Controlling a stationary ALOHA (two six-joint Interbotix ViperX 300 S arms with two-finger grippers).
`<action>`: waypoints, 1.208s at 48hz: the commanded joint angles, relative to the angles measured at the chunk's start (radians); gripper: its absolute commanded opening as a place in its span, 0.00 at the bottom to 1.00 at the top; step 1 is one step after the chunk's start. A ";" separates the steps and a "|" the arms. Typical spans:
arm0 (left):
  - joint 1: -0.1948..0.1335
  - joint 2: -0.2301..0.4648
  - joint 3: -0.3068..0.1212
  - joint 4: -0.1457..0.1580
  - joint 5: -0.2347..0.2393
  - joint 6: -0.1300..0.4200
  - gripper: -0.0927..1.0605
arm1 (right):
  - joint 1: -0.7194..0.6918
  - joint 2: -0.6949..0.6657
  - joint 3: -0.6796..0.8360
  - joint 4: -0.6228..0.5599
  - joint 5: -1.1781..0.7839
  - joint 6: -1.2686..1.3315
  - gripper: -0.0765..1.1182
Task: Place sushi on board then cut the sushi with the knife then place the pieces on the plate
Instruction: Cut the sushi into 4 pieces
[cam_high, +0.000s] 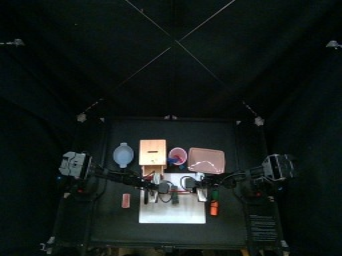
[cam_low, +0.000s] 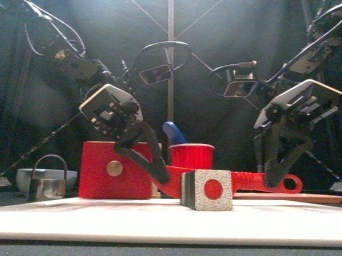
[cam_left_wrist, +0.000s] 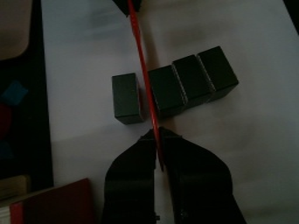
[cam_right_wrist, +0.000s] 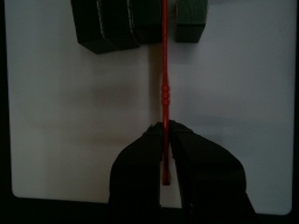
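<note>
On the white cutting board (cam_left_wrist: 239, 149) (cam_right_wrist: 70, 114) lies the dark green sushi roll. One block (cam_left_wrist: 126, 96) (cam_right_wrist: 193, 19) stands apart from the three others (cam_left_wrist: 193, 80) (cam_right_wrist: 111, 26). A thin red knife (cam_left_wrist: 140, 61) (cam_right_wrist: 165, 79) sits edge-down in the gap between them. My left gripper (cam_left_wrist: 152, 140) (cam_low: 163, 183) is shut on one end of it. My right gripper (cam_right_wrist: 167, 129) (cam_low: 274, 180) is shut on the other end. From the front, the nearest block's (cam_low: 207, 190) white face with a red centre shows.
Behind the board stand the wooden box with its red drawer front (cam_low: 114, 170), a red cup (cam_low: 191, 157) holding a blue knife (cam_low: 171, 132), the blue-grey bowl (cam_low: 47, 178) at the left, and the pink tray (cam_high: 205, 158) at the back right.
</note>
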 joint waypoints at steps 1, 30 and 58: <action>-0.005 -0.011 -0.023 0.014 0.000 -0.002 0.44 | -0.002 -0.023 -0.026 -0.002 0.009 -0.002 0.43; -0.028 -0.109 -0.052 0.018 0.000 -0.005 0.44 | 0.008 -0.253 -0.041 -0.046 0.124 -0.002 0.43; -0.095 -0.071 -0.066 -0.130 -0.009 -0.006 0.44 | 0.044 -0.189 -0.034 -0.020 0.080 0.000 0.43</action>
